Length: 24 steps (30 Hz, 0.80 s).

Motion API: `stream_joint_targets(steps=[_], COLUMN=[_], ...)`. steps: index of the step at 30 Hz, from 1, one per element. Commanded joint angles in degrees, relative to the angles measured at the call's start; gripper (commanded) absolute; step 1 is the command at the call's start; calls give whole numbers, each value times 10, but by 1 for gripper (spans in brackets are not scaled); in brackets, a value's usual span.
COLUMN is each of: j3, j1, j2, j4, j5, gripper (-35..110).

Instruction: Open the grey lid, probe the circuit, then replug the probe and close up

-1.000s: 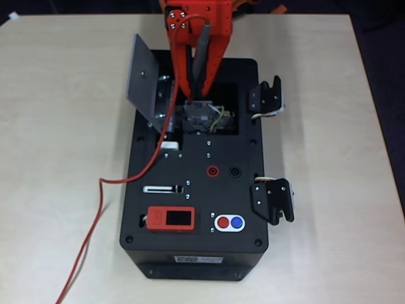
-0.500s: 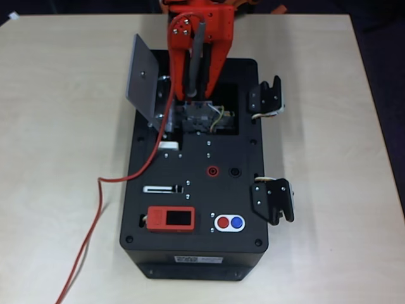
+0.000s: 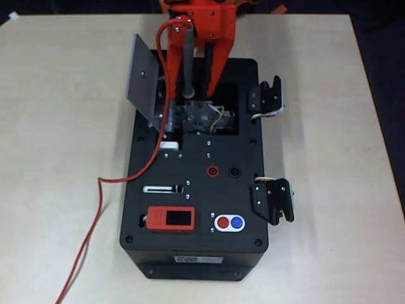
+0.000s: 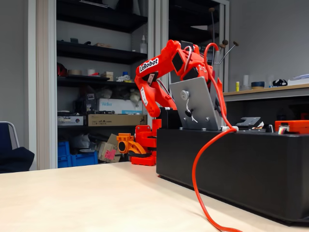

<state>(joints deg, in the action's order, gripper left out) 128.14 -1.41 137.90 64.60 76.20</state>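
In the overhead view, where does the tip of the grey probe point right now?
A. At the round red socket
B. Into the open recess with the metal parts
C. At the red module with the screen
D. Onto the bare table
B: the gripper is open, the probe with its tip down in the recess, the lid swung open beside it.

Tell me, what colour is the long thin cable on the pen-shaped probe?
Red. The long thin cable shows best in the overhead view, trailing across the table.

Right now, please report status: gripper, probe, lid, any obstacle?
Gripper open, probe tip down in the circuit recess. Grey lid open, upright. Red cable trails across the black box; nothing blocking.
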Motion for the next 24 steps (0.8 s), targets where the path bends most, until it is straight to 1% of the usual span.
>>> stream_joint_targets(steps=[1, 8, 13, 24], j3=[9, 10, 8, 1], j1=[-6, -3, 4, 0], j2=[18, 20, 20, 21], j4=[-4, -16, -29, -49], j5=[6, 5, 3, 11], gripper=[14, 8, 0, 0])
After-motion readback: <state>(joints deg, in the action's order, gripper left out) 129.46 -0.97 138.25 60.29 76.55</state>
